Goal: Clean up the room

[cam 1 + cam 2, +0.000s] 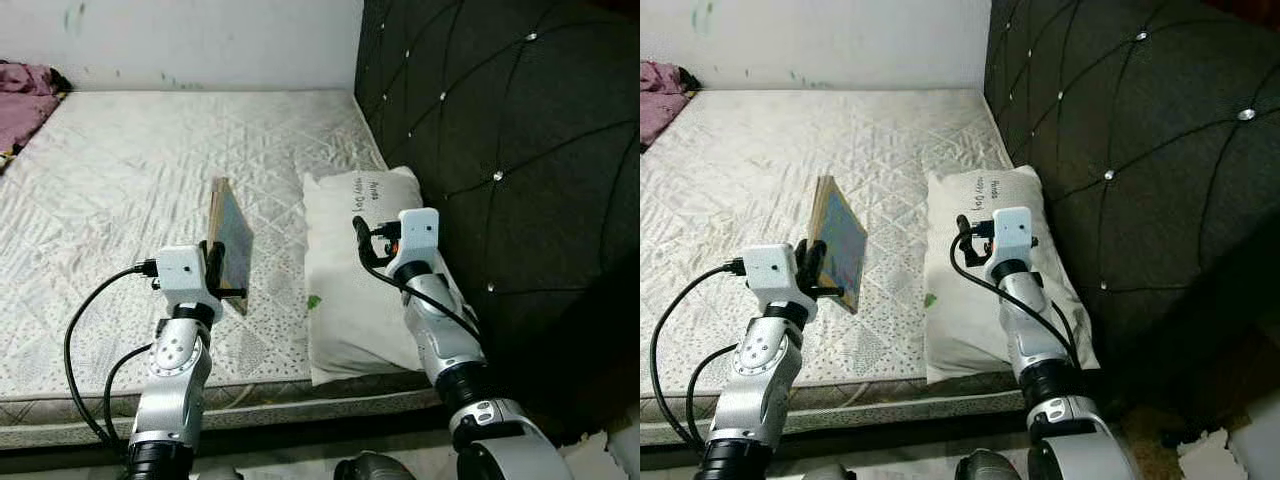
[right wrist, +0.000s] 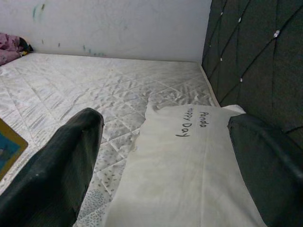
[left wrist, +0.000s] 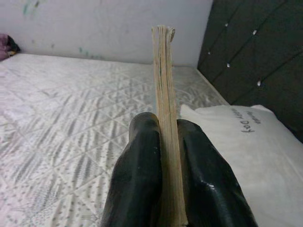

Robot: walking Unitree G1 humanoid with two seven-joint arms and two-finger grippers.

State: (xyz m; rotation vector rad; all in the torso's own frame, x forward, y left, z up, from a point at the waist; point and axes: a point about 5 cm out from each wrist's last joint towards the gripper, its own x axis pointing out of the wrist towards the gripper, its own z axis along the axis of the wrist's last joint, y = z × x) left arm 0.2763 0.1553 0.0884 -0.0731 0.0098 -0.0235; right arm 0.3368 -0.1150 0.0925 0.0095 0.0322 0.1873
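Note:
A thin book with a blue-green cover and tan page edges stands upright above the mattress, clamped at its lower edge by my left gripper. In the left wrist view the book runs edge-on between the two black fingers, which are shut on it. My right gripper hovers open just above a white pillow printed "Panda Happy Day". Nothing sits between its spread fingers, which frame the pillow.
A bare quilted mattress stretches to the white wall. A dark tufted headboard rises on the right, right beside the pillow. A pink cloth lies bunched at the far left corner of the bed.

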